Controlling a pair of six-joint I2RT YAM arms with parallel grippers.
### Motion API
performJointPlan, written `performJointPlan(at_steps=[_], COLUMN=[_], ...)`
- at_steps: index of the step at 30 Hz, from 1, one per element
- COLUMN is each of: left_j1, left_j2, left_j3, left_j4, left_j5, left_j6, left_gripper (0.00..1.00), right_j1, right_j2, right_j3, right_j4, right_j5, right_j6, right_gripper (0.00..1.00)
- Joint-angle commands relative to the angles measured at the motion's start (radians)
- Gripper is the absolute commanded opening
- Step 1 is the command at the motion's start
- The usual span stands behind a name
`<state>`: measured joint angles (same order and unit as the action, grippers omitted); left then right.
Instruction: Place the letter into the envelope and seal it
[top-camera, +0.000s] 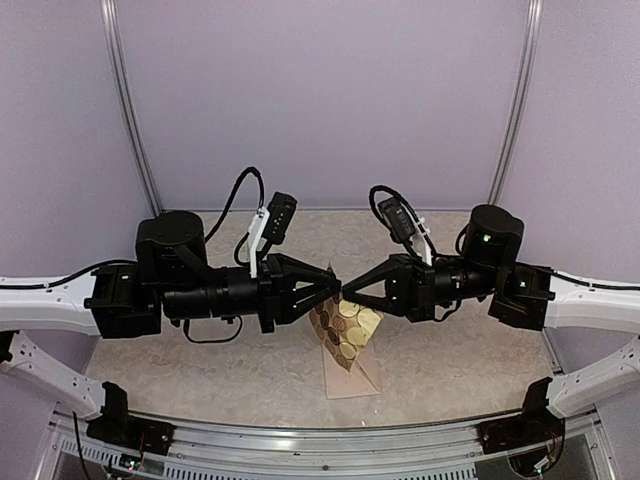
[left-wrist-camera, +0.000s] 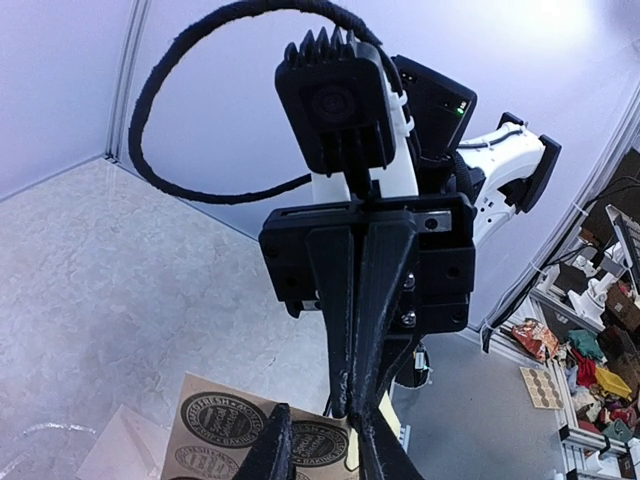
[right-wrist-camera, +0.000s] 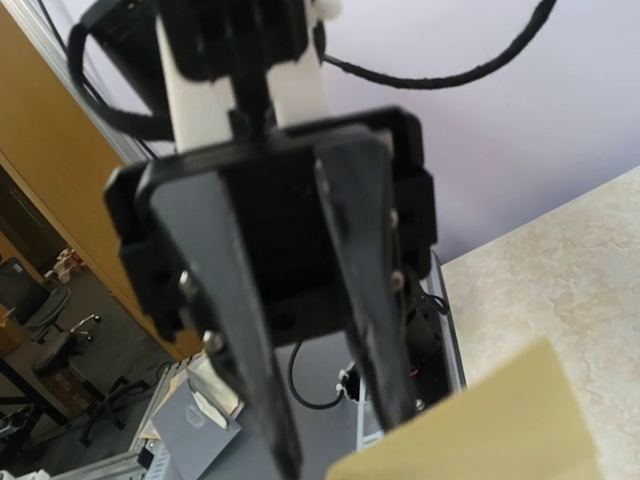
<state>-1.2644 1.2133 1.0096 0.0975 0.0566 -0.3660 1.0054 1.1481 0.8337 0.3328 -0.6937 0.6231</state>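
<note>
The envelope (top-camera: 358, 380) lies flat on the table near the front middle; its pale corner also shows in the left wrist view (left-wrist-camera: 115, 445). No letter shows. Both grippers meet tip to tip above it. My right gripper (top-camera: 347, 290) is shut, and in the left wrist view (left-wrist-camera: 345, 400) it pinches the top edge of the yellowish sticker sheet (top-camera: 345, 328), which hangs down over the envelope. My left gripper (top-camera: 332, 289) has its fingers apart on either side of that sheet (left-wrist-camera: 230, 425). In the right wrist view the sheet's back (right-wrist-camera: 500, 425) hides my right fingertips.
The table is beige stone-patterned (top-camera: 200, 370), with a metal rail (top-camera: 320, 440) along the front edge. Lilac walls and two grey posts (top-camera: 130, 110) close the back. Both arm bases stand at the near corners.
</note>
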Motion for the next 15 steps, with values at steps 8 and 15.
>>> performJointPlan(at_steps=[8, 15], left_j1=[0.008, 0.009], left_j2=[-0.005, 0.003], left_j3=[-0.011, -0.011], left_j4=[0.035, 0.033], left_j5=[0.046, 0.044], left_j6=[-0.019, -0.022], left_gripper=[0.21, 0.26], right_j1=[0.009, 0.008], right_j2=[-0.027, -0.027], right_j3=[-0.008, -0.007], right_j4=[0.004, 0.013], right_j5=[-0.006, -0.014], right_j6=[0.007, 0.011], right_gripper=[0.00, 0.00])
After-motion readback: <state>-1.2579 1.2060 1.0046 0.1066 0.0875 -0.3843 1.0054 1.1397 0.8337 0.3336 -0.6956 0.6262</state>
